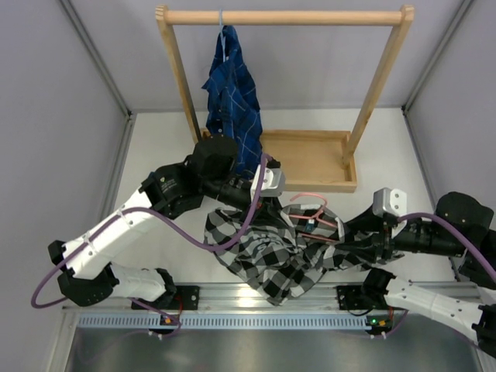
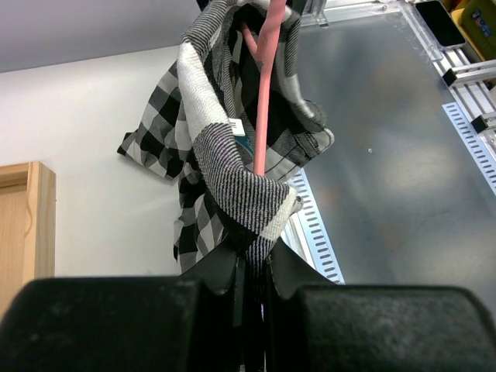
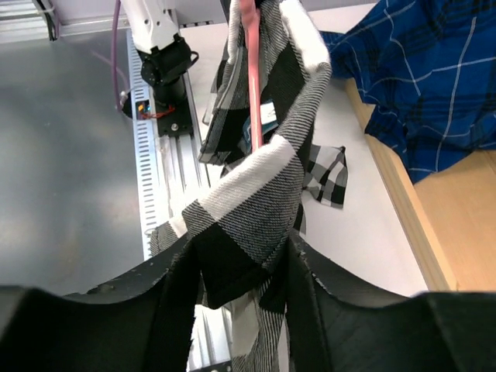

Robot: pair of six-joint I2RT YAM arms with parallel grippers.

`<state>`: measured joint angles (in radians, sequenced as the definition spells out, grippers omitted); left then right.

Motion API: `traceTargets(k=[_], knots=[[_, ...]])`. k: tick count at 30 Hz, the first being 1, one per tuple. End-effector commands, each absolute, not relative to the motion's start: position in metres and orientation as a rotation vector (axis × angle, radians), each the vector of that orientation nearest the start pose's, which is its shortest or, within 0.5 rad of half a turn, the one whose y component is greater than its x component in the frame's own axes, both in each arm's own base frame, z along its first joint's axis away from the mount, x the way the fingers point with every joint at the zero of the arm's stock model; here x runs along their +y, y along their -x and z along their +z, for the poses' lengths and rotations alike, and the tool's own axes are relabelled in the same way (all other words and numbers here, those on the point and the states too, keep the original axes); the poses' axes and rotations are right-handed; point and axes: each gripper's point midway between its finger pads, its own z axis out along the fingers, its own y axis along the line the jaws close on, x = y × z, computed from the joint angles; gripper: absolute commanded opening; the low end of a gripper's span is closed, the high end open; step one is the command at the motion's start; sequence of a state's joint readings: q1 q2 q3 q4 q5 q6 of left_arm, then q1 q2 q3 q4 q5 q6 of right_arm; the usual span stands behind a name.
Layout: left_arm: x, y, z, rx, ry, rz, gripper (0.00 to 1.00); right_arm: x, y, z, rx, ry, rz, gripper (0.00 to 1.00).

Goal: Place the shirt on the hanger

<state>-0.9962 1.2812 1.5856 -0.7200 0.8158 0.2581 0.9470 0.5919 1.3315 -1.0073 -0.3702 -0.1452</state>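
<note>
Overhead, white table [image 1: 155, 143], grey walls [image 1: 62, 116], rack [image 1: 283, 15], shirt [image 1: 271, 256]

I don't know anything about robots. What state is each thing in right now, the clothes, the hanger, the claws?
checked shirt: bunched, held up by one fold.
pink hanger: partly inside the checked shirt, not hung up.
left gripper: shut on one fold of the checked shirt.
right gripper: closing on another fold.
wooden rack: upright.
blue shirt: hanging from the wooden rack.
</note>
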Motion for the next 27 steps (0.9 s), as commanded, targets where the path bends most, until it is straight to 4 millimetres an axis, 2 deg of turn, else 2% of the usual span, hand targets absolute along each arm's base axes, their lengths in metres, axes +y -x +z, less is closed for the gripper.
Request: traceTargets(k=[1,7,8,9,12,15,19,24,26,27], knots=[[-0.343,-0.07,0.413,1.145,-1.611,-1.314,0.0,0.181,-0.055,0.377,1.415,1.218,0.906,0.39],[-0.345,-0.073,0.412,1.153,-1.607,-1.306,0.0,0.191,-0.061,0.367,1.445,1.226,0.913,0.38],[-0.345,-0.074,0.412,1.157,-1.604,-1.303,0.0,0.193,-0.063,0.365,1.459,1.229,0.911,0.35],[-0.346,-0.078,0.415,1.158,-1.585,-1.287,0.0,0.193,-0.063,0.366,1.458,1.227,0.91,0.24],[-0.347,-0.088,0.414,1.182,-1.553,-1.269,0.0,0.193,-0.062,0.371,1.442,1.224,0.913,0.01],[-0.349,-0.094,0.415,1.204,-1.528,-1.263,0.0,0.191,-0.062,0.379,1.419,1.204,0.916,0.0],[-0.354,-0.112,0.416,1.26,-1.446,-1.197,0.0,0.183,-0.069,0.392,1.396,1.128,0.87,0.0],[-0.354,-0.135,0.417,1.333,-1.351,-1.09,0.0,0.175,-0.066,0.404,1.349,1.109,0.86,0.0],[-0.353,-0.144,0.419,1.344,-1.31,-1.048,0.1,0.177,-0.063,0.403,1.335,1.12,0.874,0.0],[-0.352,-0.147,0.421,1.353,-1.287,-1.032,0.21,0.176,-0.063,0.404,1.332,1.119,0.875,0.0]])
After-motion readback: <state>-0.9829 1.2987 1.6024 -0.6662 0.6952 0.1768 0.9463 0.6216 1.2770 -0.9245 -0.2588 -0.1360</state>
